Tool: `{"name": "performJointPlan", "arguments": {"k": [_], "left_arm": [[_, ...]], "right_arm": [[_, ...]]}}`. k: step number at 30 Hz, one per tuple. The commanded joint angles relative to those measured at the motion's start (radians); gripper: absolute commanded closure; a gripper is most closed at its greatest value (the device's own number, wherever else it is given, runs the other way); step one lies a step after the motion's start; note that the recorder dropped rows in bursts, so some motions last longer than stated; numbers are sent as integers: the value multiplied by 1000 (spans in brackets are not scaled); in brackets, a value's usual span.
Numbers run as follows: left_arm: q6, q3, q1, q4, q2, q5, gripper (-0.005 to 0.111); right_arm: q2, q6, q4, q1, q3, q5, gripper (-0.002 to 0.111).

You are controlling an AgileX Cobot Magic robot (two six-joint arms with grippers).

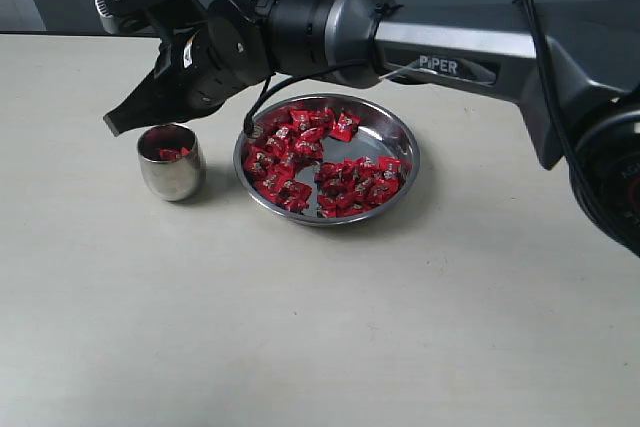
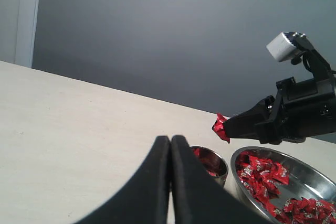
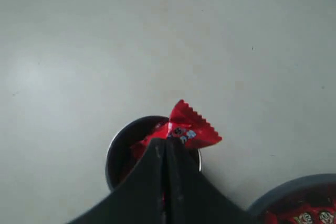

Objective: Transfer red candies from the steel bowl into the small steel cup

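Right wrist view sets the small, rounded, shiny steel cup (image 3: 122,142) just beneath the right end effector (image 3: 167,144); release, I judge, only once the tips are centred low over its mouth, lest the wrapper skip onto the pale surface (image 3: 79,35). Its jaws pinch one square red foil-wrapped candy (image 3: 191,125). To the right of it sits the wide, shallow steel bowl (image 1: 378,132) of red candies (image 1: 295,162). The left end effector (image 2: 170,141) is pressed together, empty.
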Motion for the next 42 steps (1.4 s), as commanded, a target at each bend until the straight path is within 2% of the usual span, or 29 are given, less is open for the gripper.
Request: {"name": "performJointPlan", "arguments": {"k": [1,9,13,18,25,34,39,42], "left_arm": [[-1,4,1,-10,-5,-4,106],[-1,4,1,-10,-5,-4,106],[-1,4,1,-10,-5,-4,106],[-1,4,1,-10,-5,-4,106],[-1,4,1,-10,-5,-4,106],[-1,4,1,-10,-5,-4,106],[-1,4,1,-10,-5,-4,106],[-1,4,1,-10,-5,-4,106]], "right_arm": [[21,-34,-5,0,-1,19,107],[27,-98,-2,0,-1,27,77],[25,-81,-77,-8,-1,54,75],[25,63,-101,-69,-1,168,75],[27,67,-101,-177,-1,311,75],[78,24,-102,-200,-1,342,75],[107,17,-102,-200,-1,331,62],[125,19,-102,-200,-1,313,61]]}}
